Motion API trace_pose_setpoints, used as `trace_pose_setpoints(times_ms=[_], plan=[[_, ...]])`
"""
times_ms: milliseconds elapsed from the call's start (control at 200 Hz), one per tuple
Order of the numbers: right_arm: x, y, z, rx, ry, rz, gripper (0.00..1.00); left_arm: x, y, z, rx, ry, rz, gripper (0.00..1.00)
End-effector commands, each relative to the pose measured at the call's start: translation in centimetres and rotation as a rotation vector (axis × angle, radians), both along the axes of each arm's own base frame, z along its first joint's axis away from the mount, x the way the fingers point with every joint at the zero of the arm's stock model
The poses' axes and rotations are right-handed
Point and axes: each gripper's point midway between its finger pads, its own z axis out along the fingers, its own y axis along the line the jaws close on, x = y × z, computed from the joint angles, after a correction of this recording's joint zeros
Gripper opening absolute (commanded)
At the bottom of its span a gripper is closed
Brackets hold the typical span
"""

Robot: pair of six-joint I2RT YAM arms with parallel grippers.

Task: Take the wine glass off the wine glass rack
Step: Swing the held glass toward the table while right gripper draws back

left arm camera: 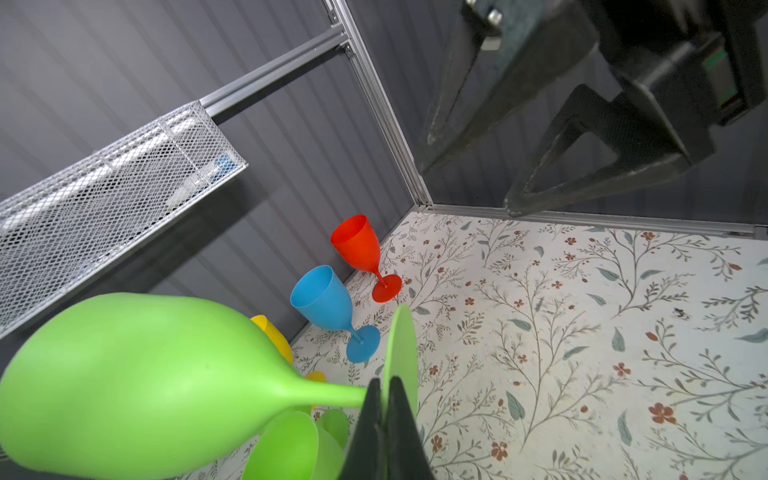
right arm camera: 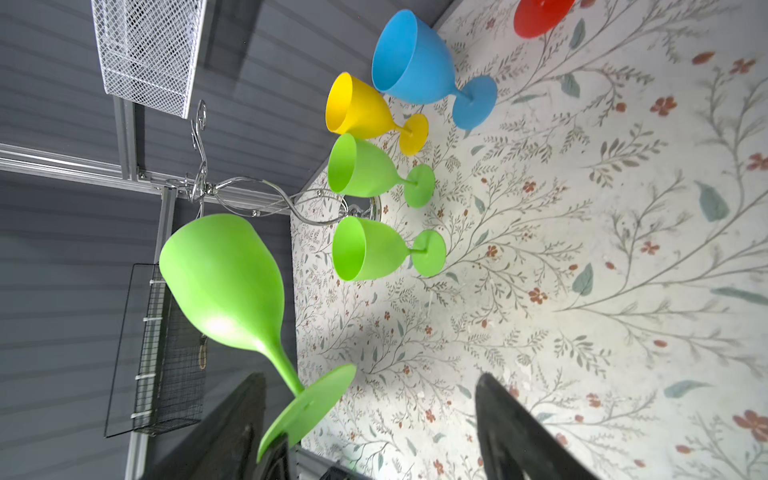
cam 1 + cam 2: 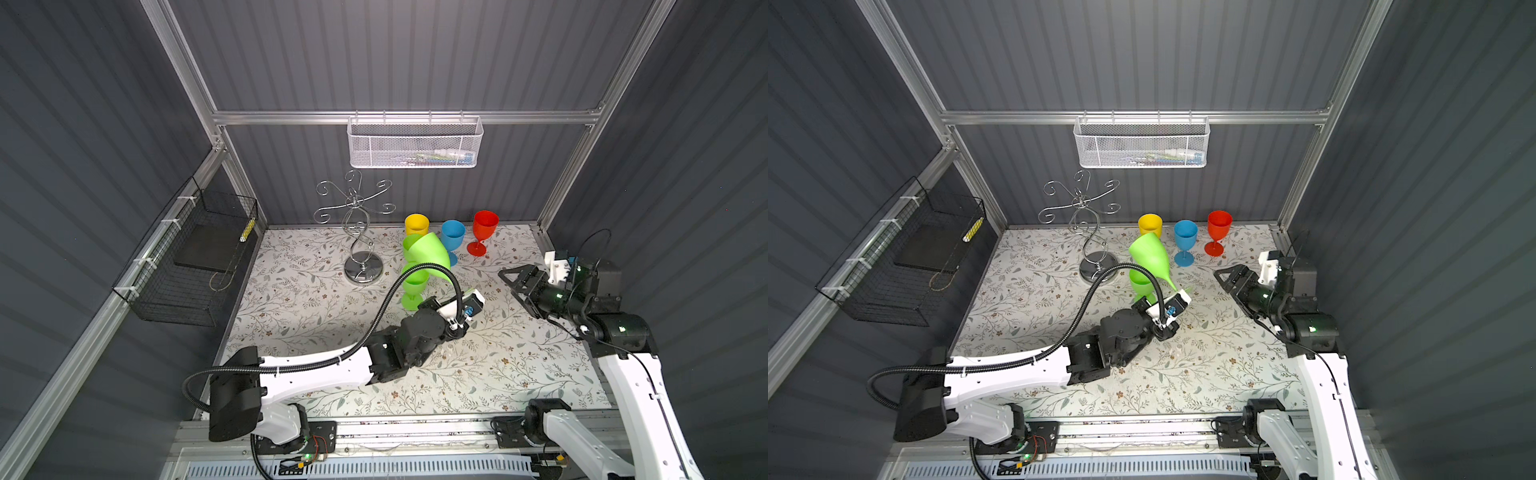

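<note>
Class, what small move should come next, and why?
Probably ease the open right hand forward to close on the stem: the left hand pinches only the foot's rim of the tilted green wine glass, already clear of the rack.

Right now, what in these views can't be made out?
White mesh basket contents: both top views, blurred behind the mesh.
Yellow glass: left wrist view, mostly hidden by the held green glass.
Red glass: right wrist view, bowl cut off by the edge.
Small yellow item in black wire basket: both top views, too small to identify.
</note>
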Motion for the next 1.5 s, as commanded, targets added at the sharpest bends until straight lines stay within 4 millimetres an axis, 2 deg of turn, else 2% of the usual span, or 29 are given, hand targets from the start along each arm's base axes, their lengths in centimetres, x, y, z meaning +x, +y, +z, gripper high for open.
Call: trace_pose_setpoints(times_ms=[0,325,495,695,946,1236,1346,1496], plan=[[-0.6,0.8,-0.3,0.065,0.069,0.026,0.76,0.0,-0.6,2.0,-0.070,-0.114,0.027,0.00],[-0.6,1.7,-1.4,0.122,0.124,0.059,0.66,-0.3,-4.0,0.2,-0.006,-0.225,0.039,0.00],[-1.1,1.6,-3.3,0.109,0.168,0.057,0.59,-0.2,-4.9,0.2,-0.015,-0.241,0.054,0.00],[-1.7,1.6,-4.8,0.106,0.202,0.059,0.52,0.0,-5.4,0.3,-0.021,-0.277,0.070,0.00],[-1.1,1.7,-4.7,0.109,0.199,0.057,0.43,0.0,-5.9,0.2,-0.016,-0.293,0.060,0.00],[-0.6,1.8,-5.5,0.116,0.222,0.057,0.31,-0.2,-7.0,0.3,-0.025,-0.315,0.032,0.00],[-0.4,1.7,-5.7,0.110,0.223,0.048,0.24,-0.4,-7.3,0.5,-0.036,-0.318,0.020,0.00],[-0.3,1.6,-5.7,0.109,0.218,0.042,0.10,-0.5,-7.1,0.9,-0.052,-0.317,0.016,0.00]])
